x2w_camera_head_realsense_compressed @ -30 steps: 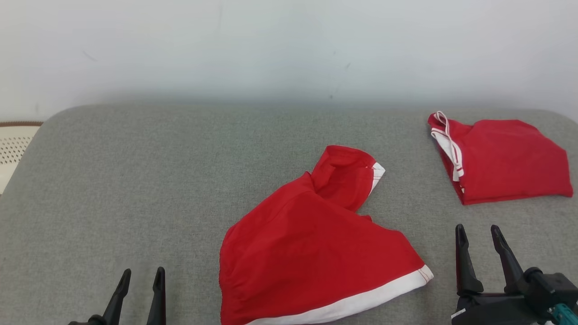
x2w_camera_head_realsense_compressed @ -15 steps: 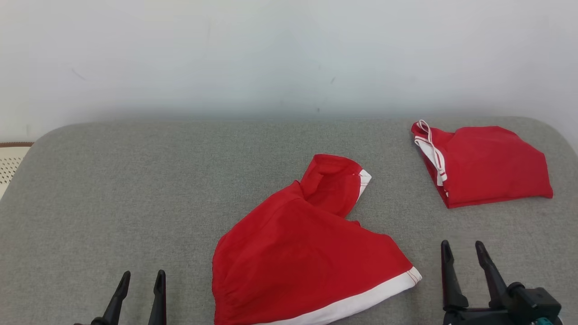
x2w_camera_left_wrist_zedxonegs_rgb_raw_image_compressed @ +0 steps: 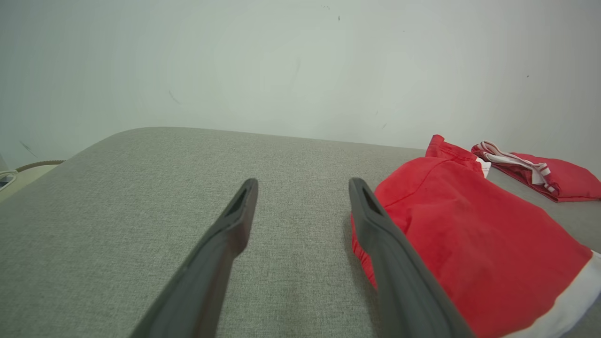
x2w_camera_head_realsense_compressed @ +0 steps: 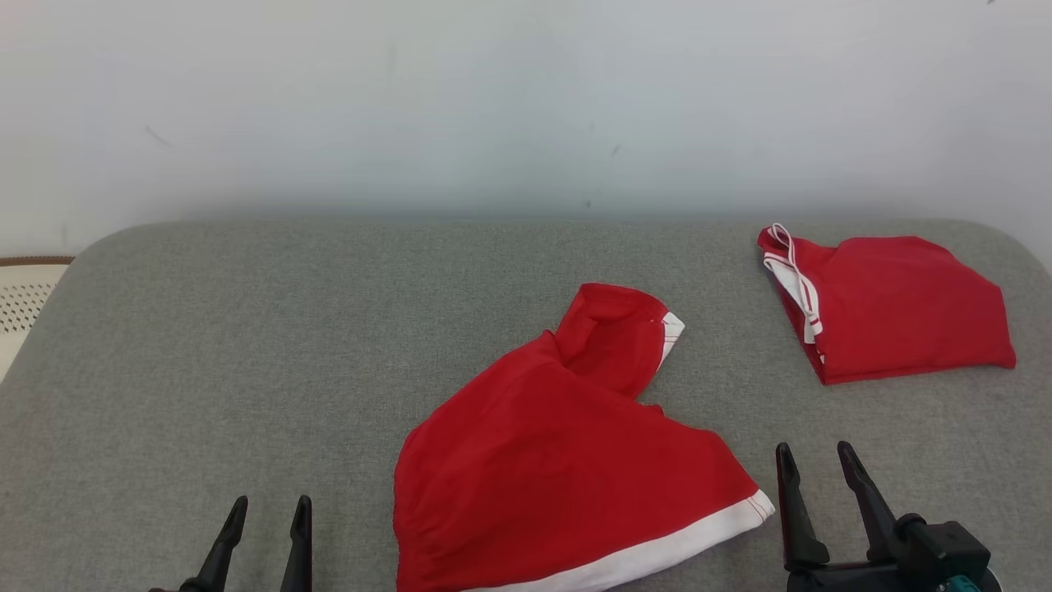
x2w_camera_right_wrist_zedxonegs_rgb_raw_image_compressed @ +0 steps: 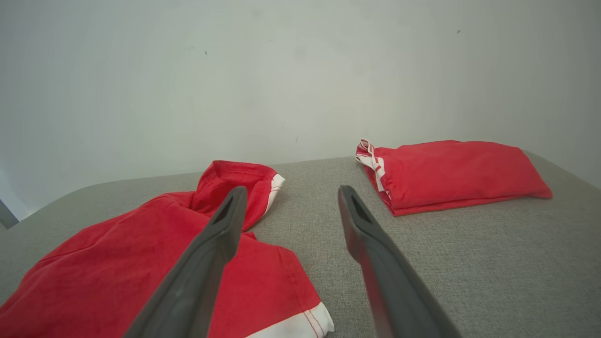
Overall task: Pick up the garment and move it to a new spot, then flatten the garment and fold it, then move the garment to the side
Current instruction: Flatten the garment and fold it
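Grey surface (x2w_camera_head_realsense_compressed: 246,345), rumpled red garment (x2w_camera_head_realsense_compressed: 559,460) between left hand (x2w_camera_head_realsense_compressed: 272,501) and right hand (x2w_camera_head_realsense_compressed: 814,450), both splayed, empty.

No text, label, brand, number or sign can be read anywhere in these views.

Spread right tool (x2w_camera_right_wrist_zedxonegs_rgb_raw_image_compressed: 291,188) apparently clear of loose garment (x2w_camera_right_wrist_zedxonegs_rgb_raw_image_compressed: 94,272); folded garment (x2w_camera_right_wrist_zedxonegs_rgb_raw_image_compressed: 450,171) beyond.
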Robot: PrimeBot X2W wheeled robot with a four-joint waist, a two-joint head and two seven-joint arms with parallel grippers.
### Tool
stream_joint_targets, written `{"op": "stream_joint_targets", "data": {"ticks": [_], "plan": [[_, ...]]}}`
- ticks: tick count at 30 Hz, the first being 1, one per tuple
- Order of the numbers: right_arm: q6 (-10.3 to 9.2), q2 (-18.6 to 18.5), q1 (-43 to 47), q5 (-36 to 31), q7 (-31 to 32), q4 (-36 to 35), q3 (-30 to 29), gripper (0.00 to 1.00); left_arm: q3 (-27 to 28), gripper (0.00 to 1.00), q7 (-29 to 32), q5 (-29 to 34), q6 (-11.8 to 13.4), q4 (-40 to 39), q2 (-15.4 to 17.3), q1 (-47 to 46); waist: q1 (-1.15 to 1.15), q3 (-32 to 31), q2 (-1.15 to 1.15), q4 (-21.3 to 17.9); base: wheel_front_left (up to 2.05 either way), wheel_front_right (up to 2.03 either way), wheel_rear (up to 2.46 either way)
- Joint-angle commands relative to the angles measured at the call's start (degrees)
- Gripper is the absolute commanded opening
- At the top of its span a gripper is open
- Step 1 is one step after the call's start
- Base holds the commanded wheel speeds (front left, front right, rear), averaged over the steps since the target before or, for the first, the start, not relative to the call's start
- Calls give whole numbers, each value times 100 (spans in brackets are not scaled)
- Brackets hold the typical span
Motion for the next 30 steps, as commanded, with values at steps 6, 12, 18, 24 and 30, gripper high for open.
{"op": "stream_joint_targets", "data": {"ticks": [6, 12, 18, 24, 30], "plan": [[-3, 14, -38, -85, -32, 31, -13, 100, 19, 100, -27, 81, 28, 27, -4, 26, 0, 13, 0, 19, 0, 0, 0], [-4, 34, -48, -116, -33, 28, -24, 100, 42, 100, -27, 101, 25, 45, -5, 26, 0, 22, 0, 13, 0, 0, 0], [-4, 35, -51, -115, -34, 34, -35, 100, 48, 100, -27, 99, 19, 40, -5, 27, 0, 22, 0, 3, 0, 0, 0], [-3, 42, -24, -133, -34, 7, -32, 100, 51, 100, -27, 96, 13, 34, -6, 28, 0, 30, 0, -13, 0, 0, 0], [-4, 27, -17, -133, -35, 7, -36, 100, 51, 100, -27, 100, 7, 25, -7, 38, 0, 41, 0, -17, 0, 0, 0]]}}
